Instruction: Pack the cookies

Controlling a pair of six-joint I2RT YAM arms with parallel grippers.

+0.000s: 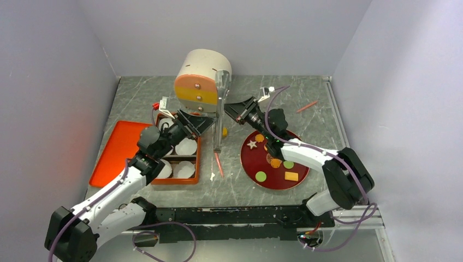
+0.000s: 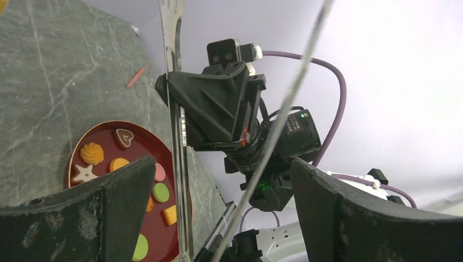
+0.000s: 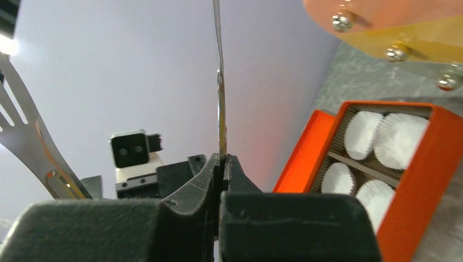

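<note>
The cookies [image 1: 261, 176] lie on a dark red plate [image 1: 275, 180] right of centre: a star, orange and green rounds and a yellow rectangle. In the left wrist view the cookies [image 2: 160, 192] include a brown heart and a pink round. Metal tongs [image 1: 220, 103] stand upright between both arms. My right gripper [image 3: 223, 158] is shut on one thin blade of the tongs [image 3: 220, 98]. My left gripper [image 2: 224, 218] is open, its fingers [image 2: 125, 207] wide apart, with the other blade [image 2: 284, 125] running between them untouched.
An orange box [image 1: 195, 158] with white paper liners [image 3: 382, 136] sits left of the tongs, its orange lid [image 1: 117, 153] further left. A cream drum with an orange and yellow face [image 1: 201, 82] stands behind. A pink stick [image 1: 307, 105] lies at the back right.
</note>
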